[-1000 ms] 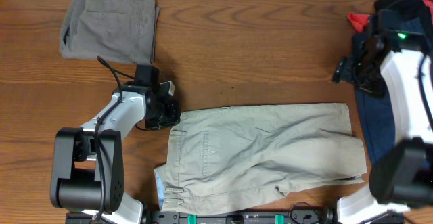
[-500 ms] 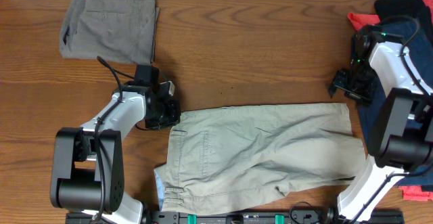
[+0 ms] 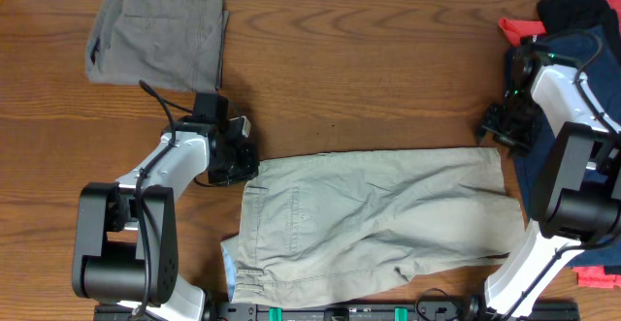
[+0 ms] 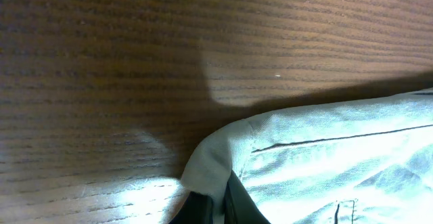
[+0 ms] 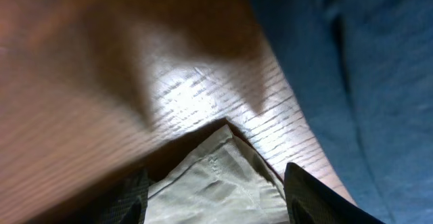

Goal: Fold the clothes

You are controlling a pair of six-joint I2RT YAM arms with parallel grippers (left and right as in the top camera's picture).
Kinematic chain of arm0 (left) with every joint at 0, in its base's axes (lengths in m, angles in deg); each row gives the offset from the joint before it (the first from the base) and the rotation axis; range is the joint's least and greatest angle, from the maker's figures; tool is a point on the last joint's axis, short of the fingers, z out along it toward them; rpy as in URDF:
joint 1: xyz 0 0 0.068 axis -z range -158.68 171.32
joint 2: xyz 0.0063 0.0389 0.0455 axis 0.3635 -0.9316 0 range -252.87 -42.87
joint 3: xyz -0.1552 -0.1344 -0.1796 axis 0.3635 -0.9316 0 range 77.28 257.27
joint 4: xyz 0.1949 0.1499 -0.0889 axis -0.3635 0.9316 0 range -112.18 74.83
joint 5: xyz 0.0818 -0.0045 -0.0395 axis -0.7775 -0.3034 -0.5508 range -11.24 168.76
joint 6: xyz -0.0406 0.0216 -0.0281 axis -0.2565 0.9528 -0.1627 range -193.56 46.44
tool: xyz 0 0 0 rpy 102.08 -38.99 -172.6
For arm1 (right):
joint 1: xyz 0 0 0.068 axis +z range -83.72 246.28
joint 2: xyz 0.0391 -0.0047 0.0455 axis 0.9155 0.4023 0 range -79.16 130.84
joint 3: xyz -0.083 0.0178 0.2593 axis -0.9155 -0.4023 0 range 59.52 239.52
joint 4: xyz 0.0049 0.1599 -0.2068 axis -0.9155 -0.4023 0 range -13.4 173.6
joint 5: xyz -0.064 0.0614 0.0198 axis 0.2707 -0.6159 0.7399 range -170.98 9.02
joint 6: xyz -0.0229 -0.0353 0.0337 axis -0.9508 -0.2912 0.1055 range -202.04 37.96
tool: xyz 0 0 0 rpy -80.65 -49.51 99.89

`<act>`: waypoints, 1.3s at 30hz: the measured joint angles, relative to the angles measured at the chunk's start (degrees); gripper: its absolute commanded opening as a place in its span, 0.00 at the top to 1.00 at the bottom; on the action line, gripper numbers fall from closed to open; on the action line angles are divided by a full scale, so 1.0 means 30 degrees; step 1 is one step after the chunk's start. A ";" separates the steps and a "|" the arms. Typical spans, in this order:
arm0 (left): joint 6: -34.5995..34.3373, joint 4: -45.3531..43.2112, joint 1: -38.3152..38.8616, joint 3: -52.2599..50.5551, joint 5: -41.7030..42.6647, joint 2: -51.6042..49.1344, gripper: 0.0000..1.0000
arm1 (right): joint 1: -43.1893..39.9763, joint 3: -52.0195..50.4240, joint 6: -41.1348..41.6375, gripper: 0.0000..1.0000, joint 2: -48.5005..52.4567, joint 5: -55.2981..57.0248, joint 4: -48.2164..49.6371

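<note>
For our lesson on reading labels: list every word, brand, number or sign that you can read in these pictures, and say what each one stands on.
There are none to read.
The khaki shorts, grey shorts, navy shorts and wooden table show no words, labels, brands, numbers or signs in any view.
</note>
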 measured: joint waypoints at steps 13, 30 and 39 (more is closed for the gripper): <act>0.0000 0.0000 0.0000 0.0000 0.0000 0.0000 0.94 | 0.0000 -0.1690 0.0153 0.80 -0.0211 -0.0969 0.1341; 0.0007 0.5020 0.0095 0.2849 0.0401 0.4342 0.94 | -0.0321 0.3657 0.0648 0.99 -0.0058 -0.1217 -0.3708; -0.0051 0.8204 0.0146 0.8051 0.0503 1.0426 0.94 | -0.0488 0.7635 0.0583 0.99 -0.3322 -0.1581 -0.6572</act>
